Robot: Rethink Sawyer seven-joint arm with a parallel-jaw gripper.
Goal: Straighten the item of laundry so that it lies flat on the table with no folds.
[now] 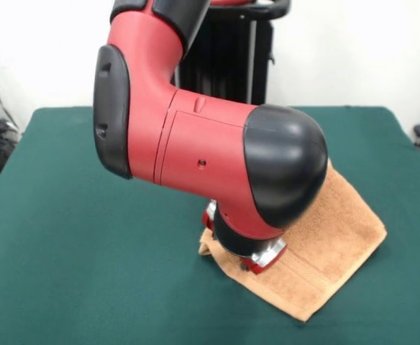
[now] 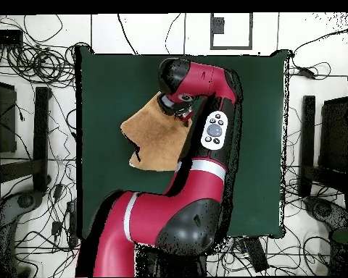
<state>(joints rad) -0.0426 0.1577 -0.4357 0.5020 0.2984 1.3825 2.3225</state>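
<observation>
The pincer point(image 1: 257, 257) sits low over the towel's point(image 1: 325, 244) near-left corner on the bench point(image 1: 66, 237); its grip state cannot be told.

Nubby terry towel point(image 1: 332, 237), matt felt-like table point(image 1: 66, 251), seemingly glossy plastic arm point(image 1: 195, 136)

Robotics lab, pedestal-mounted arm point(image 1: 195, 136), green table point(image 1: 66, 237), floor cables point(image 2: 32, 51)

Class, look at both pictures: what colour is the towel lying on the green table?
The towel is orange-tan, plain apart from a faint woven band; the front view shows it best.
</observation>
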